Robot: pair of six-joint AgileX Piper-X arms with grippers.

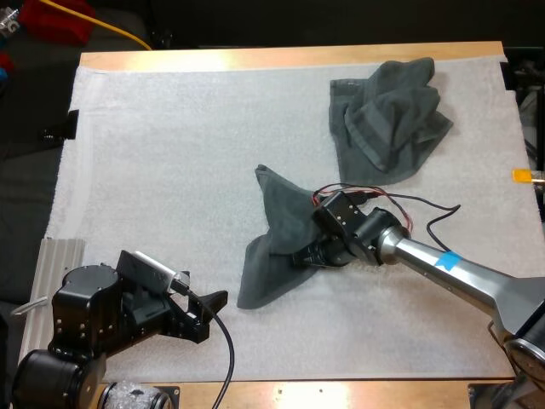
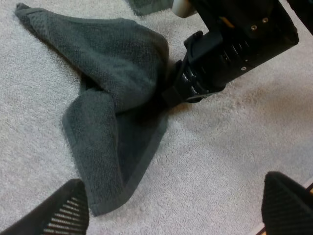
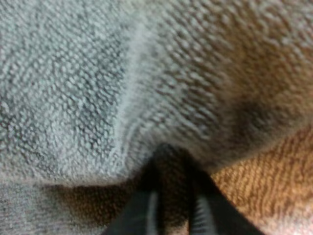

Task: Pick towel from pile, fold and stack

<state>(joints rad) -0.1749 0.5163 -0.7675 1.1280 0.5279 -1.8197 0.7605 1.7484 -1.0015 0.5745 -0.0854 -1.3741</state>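
A dark grey-green towel (image 1: 277,234) lies bunched and drawn out in the middle of the white mat (image 1: 170,153). My right gripper (image 1: 300,254) is shut on its right side, where the cloth gathers into a pinch. In the right wrist view the fingers (image 3: 142,210) squeeze a fold of the towel (image 3: 146,88) between them. A second, crumpled towel (image 1: 387,119) sits at the far right of the mat. My left gripper (image 1: 213,302) hovers open near the front left, short of the towel's (image 2: 112,112) lower corner. From there the right gripper (image 2: 178,90) shows at the towel's edge.
A ribbed grey metal piece (image 1: 60,256) lies at the mat's left edge beside my left arm. The right arm (image 1: 460,268) slants across the mat's front right. Bare mat spreads across the far left half.
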